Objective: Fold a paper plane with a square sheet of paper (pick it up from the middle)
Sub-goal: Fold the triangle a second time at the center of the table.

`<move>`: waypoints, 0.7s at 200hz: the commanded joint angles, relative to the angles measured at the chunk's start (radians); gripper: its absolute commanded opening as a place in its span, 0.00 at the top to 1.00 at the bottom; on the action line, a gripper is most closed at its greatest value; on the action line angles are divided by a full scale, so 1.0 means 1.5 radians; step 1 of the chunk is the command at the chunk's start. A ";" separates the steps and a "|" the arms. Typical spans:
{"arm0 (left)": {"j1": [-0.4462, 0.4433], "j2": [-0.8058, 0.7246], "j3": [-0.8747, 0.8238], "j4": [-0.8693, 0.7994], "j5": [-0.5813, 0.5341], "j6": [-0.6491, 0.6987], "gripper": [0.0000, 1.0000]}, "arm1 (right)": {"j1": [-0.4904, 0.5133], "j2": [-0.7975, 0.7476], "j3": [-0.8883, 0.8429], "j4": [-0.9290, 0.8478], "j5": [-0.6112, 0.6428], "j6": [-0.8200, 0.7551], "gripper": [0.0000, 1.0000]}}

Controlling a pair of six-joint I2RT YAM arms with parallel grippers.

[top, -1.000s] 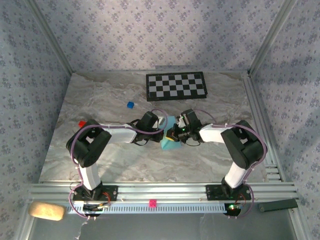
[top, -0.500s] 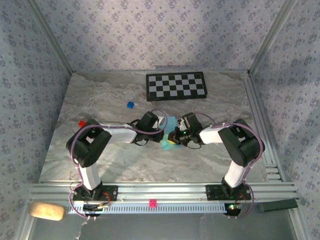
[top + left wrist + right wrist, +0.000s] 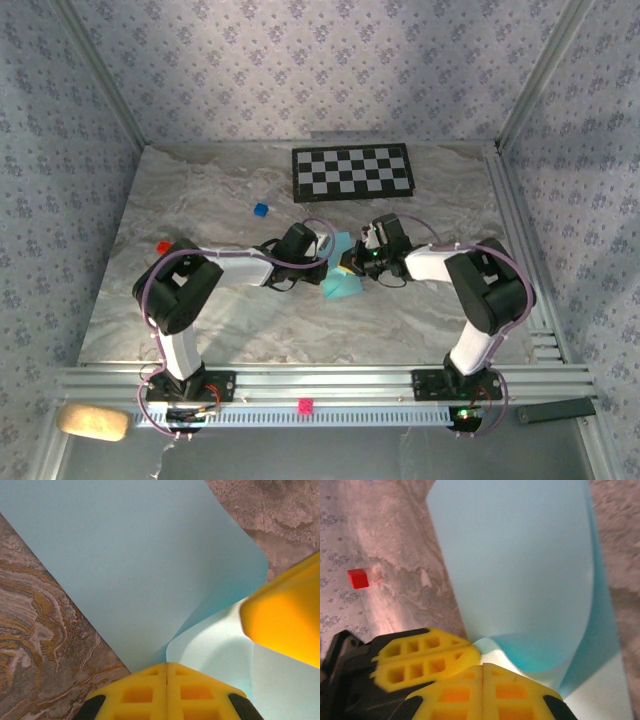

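Note:
The square sheet of paper (image 3: 341,286) lies light blue on the marble between both arms, one part curled over the other. In the left wrist view the paper (image 3: 135,555) arches up from the tip of my left gripper (image 3: 167,664), whose jaws are shut with the bend starting right at their seam. My left gripper (image 3: 329,260) reaches in from the left. My right gripper (image 3: 347,267) comes from the right, and its fingers (image 3: 285,620) hang over the paler lower layer. In the right wrist view, my right gripper (image 3: 482,665) is shut at the paper (image 3: 520,570), beside my left gripper (image 3: 474,652).
A black-and-white checkerboard (image 3: 352,172) lies at the back. A small blue cube (image 3: 261,210) sits left of it, and a red cube (image 3: 163,246) (image 3: 358,578) rests near the left arm. The aluminium rail (image 3: 380,378) runs along the near edge.
My right gripper has drawn slightly back and to the right along the paper, and its forearm has swung with it. The left arm has stayed put.

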 commanded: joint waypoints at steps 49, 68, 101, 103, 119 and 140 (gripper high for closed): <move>0.003 0.019 -0.009 -0.027 0.003 0.001 0.99 | -0.010 0.030 -0.030 -0.018 0.038 0.001 0.99; 0.003 0.020 -0.008 -0.029 0.003 0.003 0.99 | -0.017 0.009 -0.016 -0.022 0.019 -0.005 0.98; 0.003 0.019 -0.007 -0.032 0.003 0.005 0.99 | -0.027 0.002 0.019 -0.058 0.009 -0.029 0.98; 0.003 0.020 -0.007 -0.032 0.002 0.005 0.99 | -0.027 0.004 0.022 -0.063 0.011 -0.032 0.98; 0.003 0.020 -0.006 -0.033 0.003 0.005 1.00 | -0.030 0.023 0.034 -0.097 0.029 -0.047 0.98; 0.003 0.020 -0.007 -0.033 0.002 0.007 0.99 | -0.035 0.036 0.019 -0.109 0.074 -0.042 0.98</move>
